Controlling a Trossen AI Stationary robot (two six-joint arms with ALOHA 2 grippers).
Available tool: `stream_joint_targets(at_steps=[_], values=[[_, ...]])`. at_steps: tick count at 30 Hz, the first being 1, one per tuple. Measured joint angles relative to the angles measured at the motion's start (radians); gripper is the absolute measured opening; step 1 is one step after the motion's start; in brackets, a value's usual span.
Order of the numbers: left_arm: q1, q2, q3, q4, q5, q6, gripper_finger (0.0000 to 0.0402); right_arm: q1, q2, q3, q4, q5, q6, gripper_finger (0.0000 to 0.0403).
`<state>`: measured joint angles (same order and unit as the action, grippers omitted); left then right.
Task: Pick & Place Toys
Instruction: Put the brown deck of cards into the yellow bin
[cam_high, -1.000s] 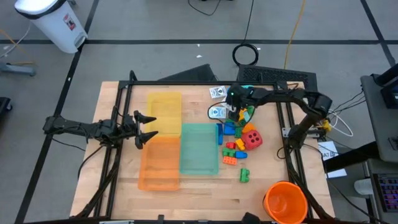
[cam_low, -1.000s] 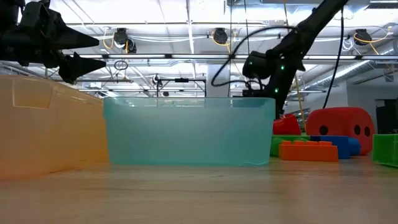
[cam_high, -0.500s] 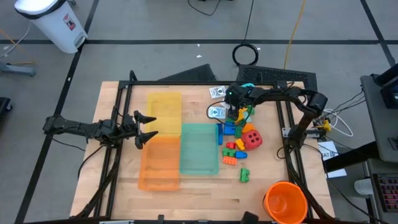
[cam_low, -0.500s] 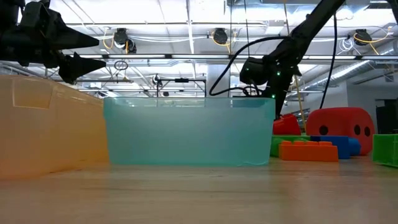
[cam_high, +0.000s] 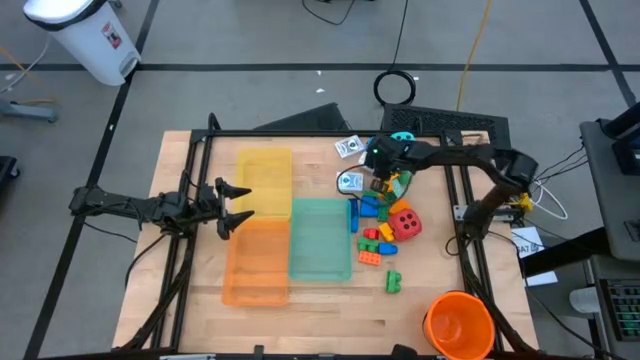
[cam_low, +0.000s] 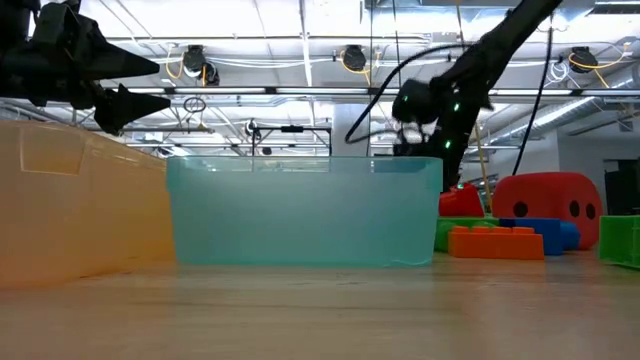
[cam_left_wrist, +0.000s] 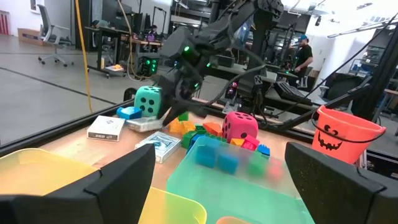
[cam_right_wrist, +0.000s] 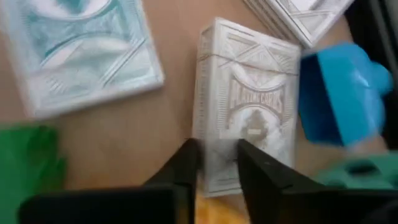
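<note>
Right pincer (cam_high: 380, 180) hangs low over the toy pile at the counter's (cam_high: 200, 300) far right side, above a white card box (cam_right_wrist: 249, 143); whether it grips anything cannot be told. Left pincer (cam_high: 238, 205) waits wide open and empty beside the yellow tray (cam_high: 263, 180) and orange tray (cam_high: 255, 262). A teal tray (cam_high: 320, 238) lies between them and the pile. An orange bucket (cam_high: 459, 325) stands at the near right corner. A red die (cam_high: 404, 223), a teal die (cam_left_wrist: 148, 101), coloured bricks (cam_high: 375, 240) and a lone green brick (cam_high: 392, 282) lie on the counter.

Table (cam_high: 200, 315): pale wood, matt, visible grain. Trays, yellow (cam_high: 263, 172), orange (cam_high: 257, 262), teal (cam_high: 320, 240): translucent smooth plastic. Red die (cam_high: 404, 223) and bricks (cam_high: 372, 240): plastic.
</note>
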<state>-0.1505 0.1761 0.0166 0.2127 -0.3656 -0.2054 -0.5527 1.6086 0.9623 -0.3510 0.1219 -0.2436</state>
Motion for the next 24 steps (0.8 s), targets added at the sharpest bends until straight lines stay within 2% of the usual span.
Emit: stream_joint_targets(at_steps=[5, 10, 13, 15, 17, 24], values=[[0.000, 0.000, 0.000, -0.001, 0.000, 0.000, 0.0363, 0.048, -0.142, 0.004, -0.016, -0.007, -0.001, 0.0004], [0.000, 0.000, 0.000, 0.000, 0.000, 0.000, 0.0363, 0.092, -0.224, -0.010, -0.012, -0.021, -0.003, 0.0015], [0.000, 0.000, 0.000, -0.001, 0.000, 0.000, 0.0363, 0.090, -0.223, -0.027, 0.031, -0.028, -0.005, 0.0031], [0.000, 0.000, 0.000, 0.000, 0.000, 0.000, 0.0363, 0.064, -0.210, -0.027, 0.026, -0.055, -0.005, 0.0057], [0.000, 0.000, 0.000, 0.001, 0.000, 0.000, 0.0363, 0.035, -0.188, -0.027, 0.027, -0.104, 0.003, 0.0101], [0.000, 0.000, 0.000, 0.001, 0.000, 0.000, 0.0363, -0.083, -0.097, -0.025, 0.097, -0.123, 0.064, 0.0308]])
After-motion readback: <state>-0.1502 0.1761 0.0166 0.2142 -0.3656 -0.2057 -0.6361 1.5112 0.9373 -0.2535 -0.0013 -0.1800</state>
